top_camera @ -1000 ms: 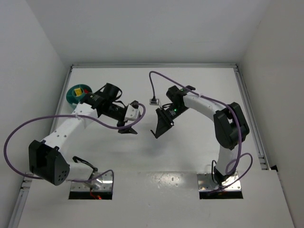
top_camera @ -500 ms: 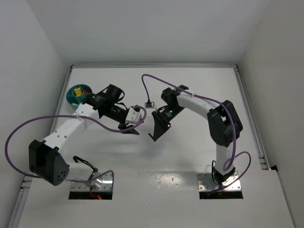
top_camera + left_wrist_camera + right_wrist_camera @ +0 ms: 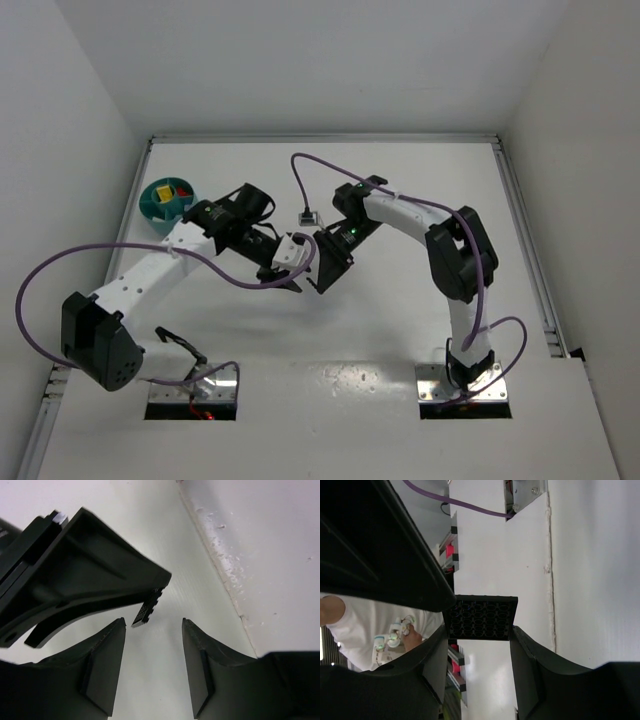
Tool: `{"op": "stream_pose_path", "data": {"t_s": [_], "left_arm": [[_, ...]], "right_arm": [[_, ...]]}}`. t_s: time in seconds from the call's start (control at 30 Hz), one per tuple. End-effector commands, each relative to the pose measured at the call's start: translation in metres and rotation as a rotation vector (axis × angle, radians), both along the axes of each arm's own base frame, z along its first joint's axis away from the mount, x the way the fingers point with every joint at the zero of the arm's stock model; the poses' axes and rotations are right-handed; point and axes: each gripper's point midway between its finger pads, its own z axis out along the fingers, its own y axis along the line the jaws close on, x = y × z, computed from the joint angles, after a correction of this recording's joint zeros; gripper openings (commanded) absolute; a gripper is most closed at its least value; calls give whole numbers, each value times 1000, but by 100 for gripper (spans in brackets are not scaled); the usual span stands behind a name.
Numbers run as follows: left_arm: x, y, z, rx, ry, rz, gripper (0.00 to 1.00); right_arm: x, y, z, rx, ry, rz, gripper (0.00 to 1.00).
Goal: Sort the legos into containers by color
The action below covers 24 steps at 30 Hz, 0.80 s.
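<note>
My left gripper [image 3: 153, 623] stands moderately wide with nothing between its fingers. My right gripper [image 3: 479, 629] also has its fingers apart, and a dark studded square [image 3: 480, 617] lies across the gap at their tips. I am clamping it by its edges, near the other arm's finger, which crowds in from the upper left of that wrist view. The two grippers sit nearly tip to tip over the middle of the table [image 3: 400, 320].

Besides that dark studded plate, the only bricks I can see are a yellow brick [image 3: 165, 189] and a red brick [image 3: 182, 190] in the teal bowl [image 3: 150, 210] at the far left, well apart from both grippers. They are too small for me to tell which compartments they occupy. No loose brick shows, though my arms may cover some.

I judge the bricks light, rigid and slick. I would pinch one squarely across two flat sides with the fingertips, since an off-centre squeeze could pop it out.
</note>
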Motion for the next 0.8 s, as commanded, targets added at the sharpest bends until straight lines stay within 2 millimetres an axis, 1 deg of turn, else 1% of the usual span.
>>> {"op": "stream_pose_path", "data": {"t_s": [0.0,0.03,0.17,0.2,0.3,0.33,0.37,0.43,0.5,0.53,0.57,0.6,0.63,0.67,0.73,0.77], "left_arm": [[-7,-13,24,-77,-37,-58,53],[-6,-13,23,-70,-41,-54,53],[-11,-15,17,-52,-22,-65,52],[-8,-16,17,-51,-36,-61,50],[-7,-17,17,-53,-30,-52,49],[-10,-18,17,-51,-22,-58,49],[-8,-18,17,-49,-34,-54,48],[-6,-18,13,-33,-24,-45,48],[-7,-21,14,-38,-32,-54,44],[-7,-20,14,-36,-24,-49,44],[-6,-20,13,-30,-28,-45,40],[-9,-22,13,-30,-28,-56,39],[-7,-20,9,-13,-26,-40,38],[-8,-22,5,-1,-23,-47,33],[-9,-21,-1,27,-31,-46,31],[-11,-22,-2,34,-36,-54,28]], "right_arm": [[3,9,14,87,-26,14,14],[2,13,18,100,-30,22,14],[1,12,22,107,-40,22,14],[1,12,22,107,-40,22,14],[0,12,28,120,-57,23,14],[0,12,28,120,-58,23,14],[-3,13,28,120,-57,32,14],[-3,12,30,119,-71,34,14],[-3,12,30,119,-71,34,14],[-4,12,33,124,-78,34,13],[-4,12,33,124,-78,34,13],[-4,12,33,124,-78,34,13],[-4,12,33,124,-78,34,13],[-4,12,33,124,-78,34,13],[-4,12,33,124,-78,34,13],[-4,12,33,124,-78,34,13]]}}
